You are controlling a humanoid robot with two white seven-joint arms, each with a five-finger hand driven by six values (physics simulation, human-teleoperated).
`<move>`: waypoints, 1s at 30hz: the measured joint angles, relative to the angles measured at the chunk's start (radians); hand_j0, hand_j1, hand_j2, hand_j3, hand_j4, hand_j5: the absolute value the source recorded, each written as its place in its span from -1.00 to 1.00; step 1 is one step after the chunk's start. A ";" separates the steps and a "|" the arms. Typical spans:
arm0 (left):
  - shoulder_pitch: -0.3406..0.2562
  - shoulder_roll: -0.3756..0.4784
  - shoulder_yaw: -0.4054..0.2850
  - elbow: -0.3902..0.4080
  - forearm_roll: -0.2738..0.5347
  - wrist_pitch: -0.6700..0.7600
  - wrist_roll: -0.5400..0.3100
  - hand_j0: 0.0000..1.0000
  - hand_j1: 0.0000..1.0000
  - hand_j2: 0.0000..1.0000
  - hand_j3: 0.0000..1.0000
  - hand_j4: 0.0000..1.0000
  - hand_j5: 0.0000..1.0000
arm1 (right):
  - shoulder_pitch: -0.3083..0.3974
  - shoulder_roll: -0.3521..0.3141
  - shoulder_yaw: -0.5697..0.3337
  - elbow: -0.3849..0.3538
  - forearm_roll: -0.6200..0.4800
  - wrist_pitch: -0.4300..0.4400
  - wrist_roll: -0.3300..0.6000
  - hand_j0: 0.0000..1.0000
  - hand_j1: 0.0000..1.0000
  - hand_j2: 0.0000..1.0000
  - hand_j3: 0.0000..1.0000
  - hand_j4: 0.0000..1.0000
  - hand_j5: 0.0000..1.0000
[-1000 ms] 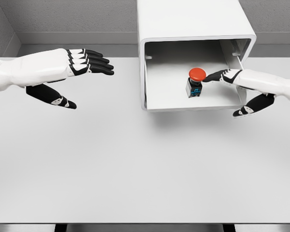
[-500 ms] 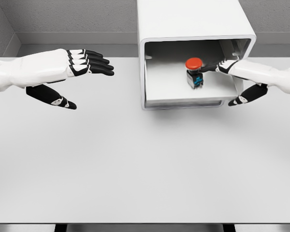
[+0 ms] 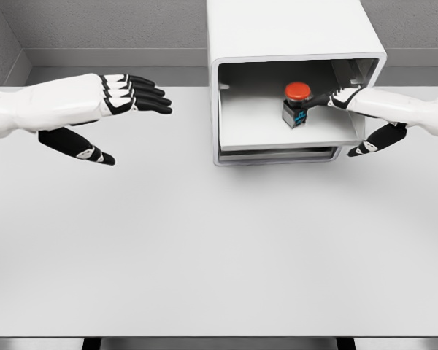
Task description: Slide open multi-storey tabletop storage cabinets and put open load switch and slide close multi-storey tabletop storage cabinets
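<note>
Your right hand [image 3: 350, 98], fingers extended and gripping nothing, touches the red-capped black load switch [image 3: 297, 104] standing in the white cabinet's open drawer [image 3: 277, 138]; pushing further could topple it. Left hand [image 3: 120, 98] hovers spread.

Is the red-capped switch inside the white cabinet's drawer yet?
Inside: the red-capped switch stands upright on the drawer floor, right hand fingertips beside it.

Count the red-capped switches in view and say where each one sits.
1. The red-capped switch stands upright on the drawer tray inside the white cabinet, with the right hand reaching to it. Other drawers' contents are hidden.
</note>
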 measured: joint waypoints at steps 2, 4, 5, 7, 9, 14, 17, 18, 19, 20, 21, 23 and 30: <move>0.000 0.001 0.004 -0.001 0.001 0.001 0.000 1.00 1.00 1.00 1.00 1.00 1.00 | -0.002 0.007 -0.006 0.015 -0.002 -0.018 0.012 0.99 0.99 0.99 0.99 0.99 0.99; -0.002 0.003 0.007 -0.002 0.001 0.001 0.000 1.00 1.00 1.00 1.00 1.00 1.00 | -0.002 0.011 -0.010 0.023 -0.002 -0.029 0.017 0.99 0.99 0.99 0.99 0.99 0.99; 0.000 0.003 0.007 -0.002 0.001 0.002 0.000 1.00 1.00 1.00 1.00 1.00 1.00 | -0.003 0.013 -0.011 0.027 0.000 -0.035 0.021 0.99 0.99 0.99 0.99 0.99 0.99; 0.002 0.004 0.007 -0.002 0.001 0.002 0.000 1.00 1.00 1.00 1.00 1.00 1.00 | -0.005 0.014 -0.010 0.032 0.000 -0.042 0.023 0.99 0.99 0.99 0.99 0.99 0.99; 0.000 0.004 0.006 0.000 0.000 0.001 0.000 1.00 1.00 1.00 1.00 1.00 1.00 | -0.009 0.013 -0.007 0.035 0.003 -0.046 0.026 1.00 1.00 1.00 1.00 1.00 1.00; 0.000 0.001 0.000 0.004 -0.002 0.000 0.000 1.00 1.00 1.00 1.00 1.00 1.00 | -0.005 0.012 -0.005 0.033 -0.004 -0.045 0.014 1.00 1.00 1.00 1.00 1.00 1.00; 0.000 -0.002 -0.005 0.008 -0.003 -0.001 0.000 1.00 1.00 1.00 1.00 1.00 1.00 | -0.005 0.008 0.002 0.030 -0.007 -0.042 0.006 1.00 1.00 1.00 1.00 1.00 1.00; -0.002 -0.002 -0.006 0.009 -0.004 -0.002 0.000 1.00 1.00 1.00 1.00 1.00 1.00 | 0.000 0.008 0.002 0.029 -0.016 -0.038 -0.002 1.00 1.00 1.00 1.00 1.00 1.00; -0.002 -0.003 -0.007 0.010 -0.004 -0.002 0.000 1.00 1.00 1.00 1.00 1.00 1.00 | 0.000 0.007 0.003 0.028 -0.014 -0.038 -0.004 1.00 1.00 1.00 1.00 1.00 1.00; -0.002 -0.003 -0.008 0.011 -0.004 -0.002 0.000 1.00 1.00 1.00 1.00 1.00 1.00 | 0.001 0.007 0.003 0.026 -0.015 -0.036 -0.008 1.00 1.00 1.00 1.00 1.00 1.00; -0.002 -0.003 -0.009 0.011 -0.004 -0.002 0.000 1.00 1.00 1.00 1.00 1.00 1.00 | 0.005 0.006 0.004 0.024 -0.019 -0.033 -0.014 1.00 1.00 1.00 1.00 1.00 1.00; 0.000 -0.004 -0.011 0.013 -0.004 -0.003 0.000 1.00 1.00 1.00 1.00 1.00 1.00 | 0.006 0.003 0.007 0.020 -0.024 -0.028 -0.021 1.00 1.00 1.00 1.00 1.00 1.00; 0.001 -0.007 -0.018 0.017 -0.005 -0.005 -0.001 1.00 1.00 1.00 1.00 1.00 1.00 | 0.011 -0.004 0.020 0.008 -0.063 -0.002 -0.033 1.00 1.00 1.00 1.00 1.00 1.00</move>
